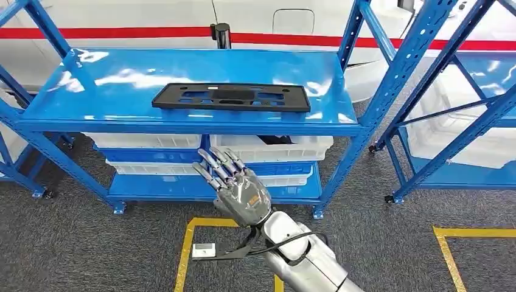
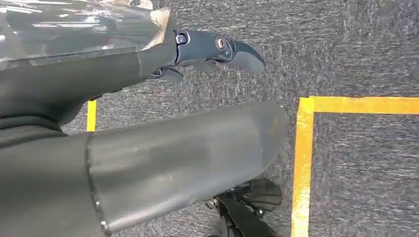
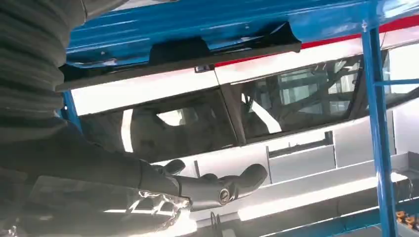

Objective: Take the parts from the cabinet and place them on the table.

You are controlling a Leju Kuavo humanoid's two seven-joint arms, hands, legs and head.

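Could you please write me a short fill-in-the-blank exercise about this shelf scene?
1. The black part lies on the ____ level of the blue shelf.
2. The white bins sit ____ that level.
3. The right hand, raised before the shelf, holds ____.
4. The lines taped on the grey floor are ____.

Missing words: top; below; nothing; yellow

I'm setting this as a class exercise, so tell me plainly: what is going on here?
A humanoid robot faces a blue shelving rack. A flat black part lies on the top shelf, untouched. The right hand is raised in front of the rack, below the top shelf, fingers spread and holding nothing. The left hand hangs over grey carpet marked with yellow tape, also holding nothing. White bins sit on the lower shelves.
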